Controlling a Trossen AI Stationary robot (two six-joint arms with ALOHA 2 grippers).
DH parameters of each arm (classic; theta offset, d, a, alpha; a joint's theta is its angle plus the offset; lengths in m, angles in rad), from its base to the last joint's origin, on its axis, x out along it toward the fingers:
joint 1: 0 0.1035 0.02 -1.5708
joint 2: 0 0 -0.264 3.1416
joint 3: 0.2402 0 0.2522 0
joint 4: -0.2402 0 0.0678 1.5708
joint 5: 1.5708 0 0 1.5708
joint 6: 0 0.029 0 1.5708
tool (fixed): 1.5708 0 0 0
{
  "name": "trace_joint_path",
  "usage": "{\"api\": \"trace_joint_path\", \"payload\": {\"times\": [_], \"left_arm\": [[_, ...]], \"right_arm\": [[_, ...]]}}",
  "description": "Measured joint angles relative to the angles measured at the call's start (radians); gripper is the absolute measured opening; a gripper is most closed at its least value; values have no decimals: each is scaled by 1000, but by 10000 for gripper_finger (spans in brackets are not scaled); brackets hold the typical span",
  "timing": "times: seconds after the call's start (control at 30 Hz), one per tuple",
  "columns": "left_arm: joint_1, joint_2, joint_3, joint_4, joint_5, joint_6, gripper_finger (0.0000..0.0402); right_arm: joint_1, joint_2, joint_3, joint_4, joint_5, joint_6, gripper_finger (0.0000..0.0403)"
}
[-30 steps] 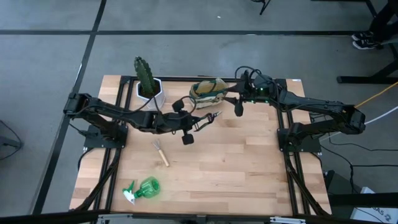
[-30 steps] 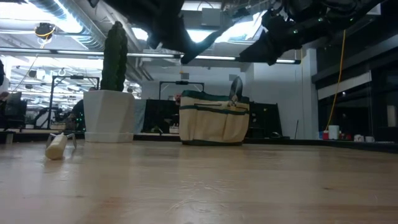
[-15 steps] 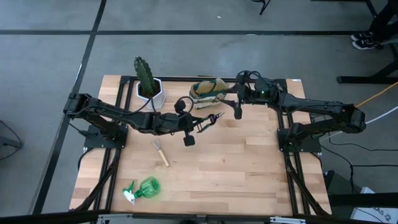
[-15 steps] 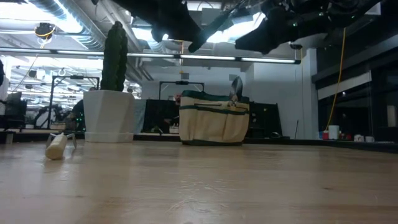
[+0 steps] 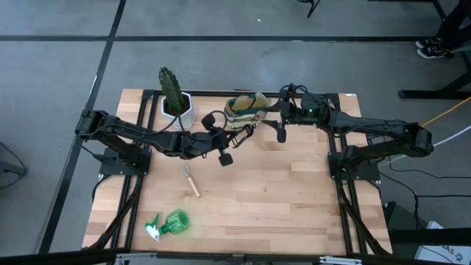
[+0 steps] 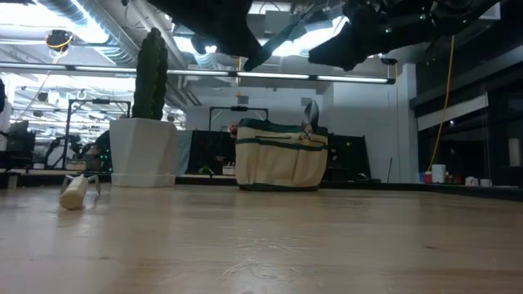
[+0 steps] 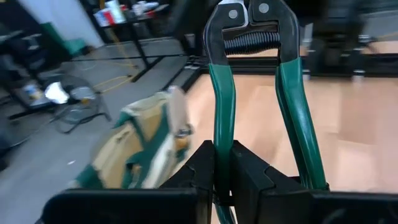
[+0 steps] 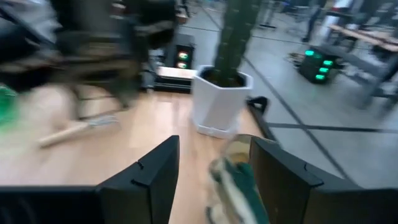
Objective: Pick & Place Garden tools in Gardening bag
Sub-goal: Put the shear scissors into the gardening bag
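Grey concrete floor [image 5: 243,66] with dark lines, fluorescent ceiling lights [image 6: 327,77], cluttered workshop benches behind.

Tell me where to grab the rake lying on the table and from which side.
Grip the rake around the middle of its wooden handle, coming straight down from above. It lies flat on the table with open space around it, and the straight handle suits the fingers better than the metal prongs.

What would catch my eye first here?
The left gripper, raised beside the bag at the table's far edge, clamps green-handled pruners. A tall cactus in a white pot stands left of the bag, and a green spray bottle lies near the front edge.
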Motion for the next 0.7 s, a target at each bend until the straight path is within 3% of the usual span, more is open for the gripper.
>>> {"api": "trace_joint_path", "payload": {"times": [0.17,0.37,0.7], "left_arm": [[36,0,0,0,-96,-2,24],[77,4,0,11,-114,45,24],[83,76,0,214,-180,360,24]], "right_arm": [[31,0,0,7,-54,28,197],[43,0,0,78,-54,58,197],[43,17,0,209,-40,249,197]]}}
